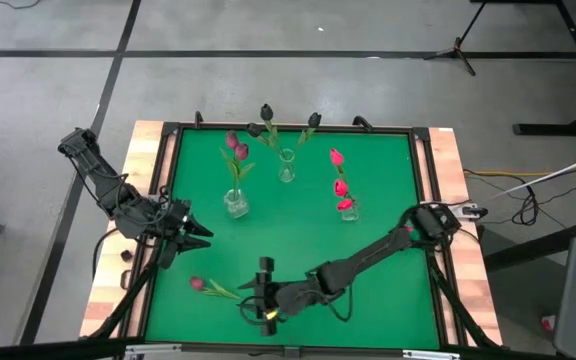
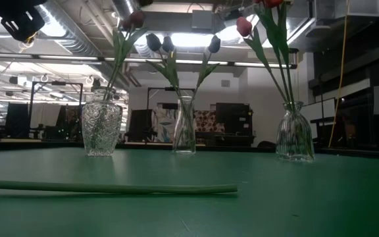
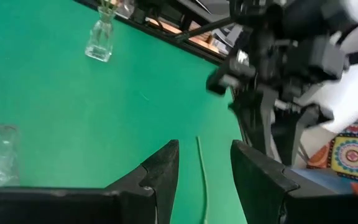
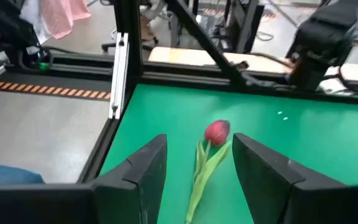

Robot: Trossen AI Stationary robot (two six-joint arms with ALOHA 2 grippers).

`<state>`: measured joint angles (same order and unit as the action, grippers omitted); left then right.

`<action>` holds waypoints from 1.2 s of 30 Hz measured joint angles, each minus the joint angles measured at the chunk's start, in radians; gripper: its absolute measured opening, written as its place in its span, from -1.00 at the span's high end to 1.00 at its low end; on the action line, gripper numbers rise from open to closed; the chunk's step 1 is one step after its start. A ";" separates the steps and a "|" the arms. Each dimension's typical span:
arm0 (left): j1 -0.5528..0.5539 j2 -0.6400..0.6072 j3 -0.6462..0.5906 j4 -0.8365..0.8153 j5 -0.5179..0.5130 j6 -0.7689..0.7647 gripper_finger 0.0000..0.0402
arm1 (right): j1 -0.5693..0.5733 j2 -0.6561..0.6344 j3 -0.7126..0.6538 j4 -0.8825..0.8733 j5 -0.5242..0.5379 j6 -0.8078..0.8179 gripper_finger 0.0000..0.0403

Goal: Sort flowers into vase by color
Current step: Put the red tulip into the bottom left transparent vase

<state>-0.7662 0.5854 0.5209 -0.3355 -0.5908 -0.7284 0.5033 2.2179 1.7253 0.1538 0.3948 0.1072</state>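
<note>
Right wrist view: the right tool (image 4: 194, 180) hangs with fingers apart astride the last loose tulip (image 1: 211, 288) on the worktop (image 1: 298, 240), lined up, I judge, to grasp its stem. The left tool (image 1: 196, 230) waits nearby, fingers apart and empty. Farther back, three vases (image 1: 286, 166) hold the sorted flowers.

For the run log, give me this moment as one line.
left gripper: open, waiting at left edge | right gripper: open over loose tulip lying on mat | three vases already hold flowers

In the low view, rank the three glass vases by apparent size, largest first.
1. Left vase, widest.
2. Right vase, narrower; nearly the same height, so the gap is small.
3. Middle vase, slimmest.
It may stand farther back, so its true size is unsure.
</note>
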 joint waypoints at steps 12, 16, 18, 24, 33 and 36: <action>0.000 0.000 0.000 0.000 -0.085 0.031 0.30 | -0.054 0.162 0.031 0.036 -0.090 0.000 0.10; 0.000 0.000 0.000 0.000 -0.090 0.031 0.30 | -0.063 0.190 0.030 0.028 -0.149 -0.002 0.06; 0.000 0.000 0.000 0.000 -0.106 0.031 0.30 | -0.066 0.192 0.030 0.025 -0.172 -0.004 0.00; 0.000 0.000 0.000 0.000 -0.196 0.024 0.30 | -0.073 0.192 0.030 0.040 -0.164 -0.011 -0.26; 0.000 0.000 0.000 0.002 -0.266 0.023 0.30 | -0.079 0.266 0.030 0.124 -0.152 0.001 -0.28; 0.000 0.000 0.000 0.004 -0.265 0.022 0.30 | -0.079 0.287 0.030 0.136 -0.152 0.030 -0.26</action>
<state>-0.7663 0.5854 0.5209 -0.3317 -0.8562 -0.7065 0.4248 2.5047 1.7554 0.2902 0.2424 0.1374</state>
